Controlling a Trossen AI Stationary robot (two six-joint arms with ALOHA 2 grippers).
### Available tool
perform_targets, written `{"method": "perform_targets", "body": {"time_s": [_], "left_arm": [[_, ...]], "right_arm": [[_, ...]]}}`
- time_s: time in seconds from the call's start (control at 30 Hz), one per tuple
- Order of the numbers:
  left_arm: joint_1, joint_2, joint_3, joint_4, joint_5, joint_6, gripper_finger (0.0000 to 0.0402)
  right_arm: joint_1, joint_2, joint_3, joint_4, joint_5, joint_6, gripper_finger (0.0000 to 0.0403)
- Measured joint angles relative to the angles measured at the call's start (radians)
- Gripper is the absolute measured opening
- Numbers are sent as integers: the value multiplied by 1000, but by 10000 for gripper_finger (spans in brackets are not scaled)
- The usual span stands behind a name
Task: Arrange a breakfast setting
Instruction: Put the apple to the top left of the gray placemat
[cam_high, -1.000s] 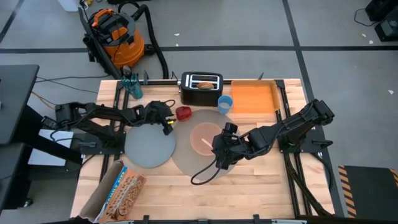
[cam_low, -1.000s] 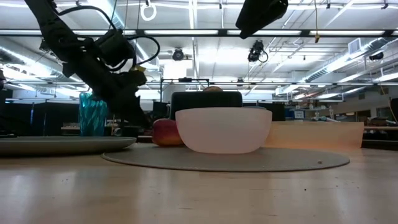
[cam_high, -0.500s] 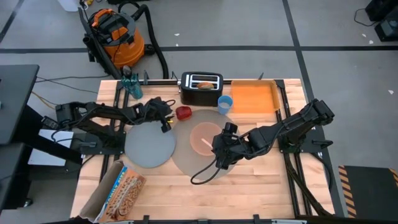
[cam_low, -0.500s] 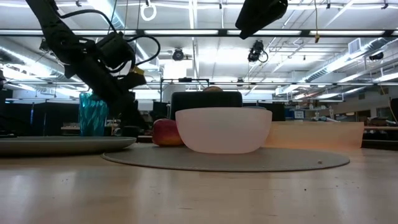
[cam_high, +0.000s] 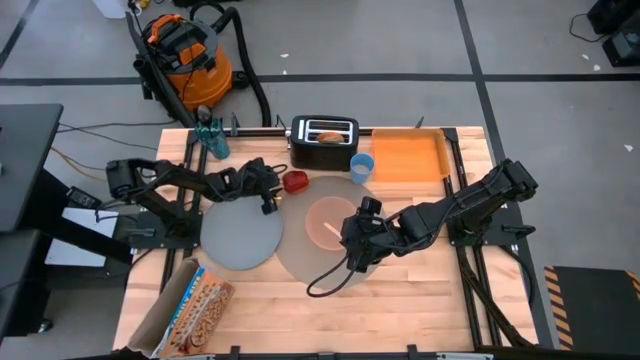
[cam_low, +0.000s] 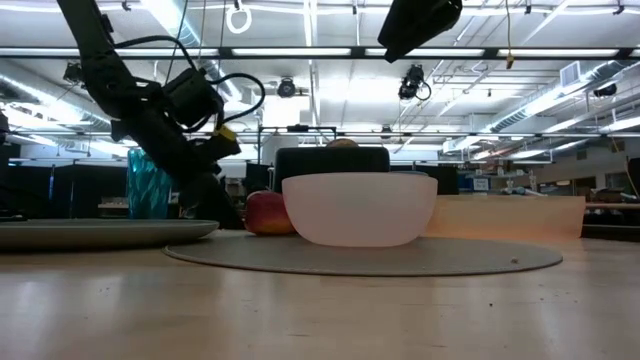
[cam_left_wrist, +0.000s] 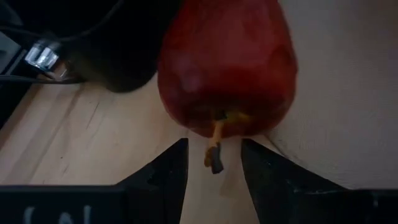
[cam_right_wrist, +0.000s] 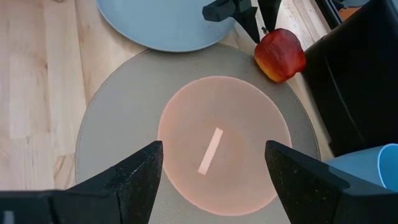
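A red apple (cam_high: 295, 181) lies on its side at the far left rim of the large grey mat (cam_high: 300, 255). Its stem (cam_left_wrist: 214, 146) points at my left gripper (cam_left_wrist: 214, 163). That gripper is open and low over the table, a fingertip on either side of the stem with a gap to each. A translucent pink bowl (cam_high: 330, 221) sits on the mat with a pale slim strip (cam_right_wrist: 210, 151) in it. The grey-blue plate (cam_high: 240, 234) lies left of the mat. My right gripper (cam_high: 357, 248) hangs open above the mat's right side. The blue cup (cam_high: 362, 166) stands behind the mat, and the bagel (cam_high: 328, 137) sticks out of the toaster.
The black toaster (cam_high: 325, 144) and an orange tray (cam_high: 410, 157) stand along the far edge. A teal bottle (cam_high: 210, 140) stands at the far left. A snack box (cam_high: 195, 305) lies at the near left corner. A black cable (cam_high: 330, 280) loops over the mat's near rim.
My left gripper has sunk and moved a little toward the table's right, closing in on the apple. It has rolled about its own pointing line. Its finger gap looks the same. The apple, bowl and plate have stayed put.
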Motion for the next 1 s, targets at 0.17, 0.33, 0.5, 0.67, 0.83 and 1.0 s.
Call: {"method": "perform_targets", "body": {"time_s": [0.17,0.33,0.5,0.67,0.83,1.0], "left_arm": [[-3,-1,0,0,-10,-14,145],[-3,-1,0,-9,-11,-21,88],[-3,-5,0,-4,-12,-22,17],[-14,-17,-1,-14,-12,-54,20],[-78,-98,56,-178,-13,-99,16],[-126,-143,269,-531,-55,-159,16]], "right_arm": [[0,0,0,5,0,0,291],[0,0,0,13,0,0,291],[0,0,0,18,0,0,291],[0,0,0,18,0,-1,291],[0,0,0,18,-1,-37,291],[-10,0,0,18,-7,-44,291]]}}
